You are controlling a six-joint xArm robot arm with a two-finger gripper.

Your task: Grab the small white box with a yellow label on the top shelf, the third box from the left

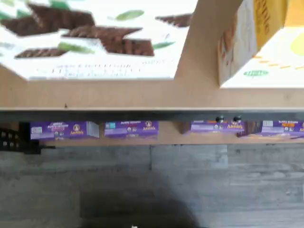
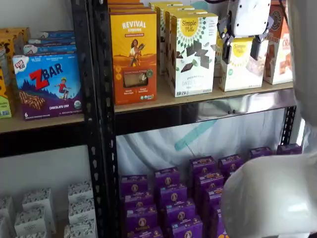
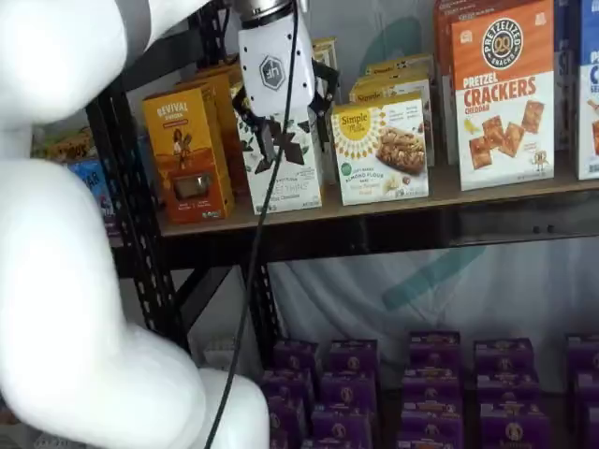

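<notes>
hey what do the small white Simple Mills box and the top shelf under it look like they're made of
The small white box looks like printed cardboard with a matte to slightly satin finish: crisp folded edges, flat panels, no strong glare. The top shelf looks like a light wood or wood-look board, pale and matte on its top face. Its front rail appears to be shiny grey metal, since it shows blurred reflections.
</notes>
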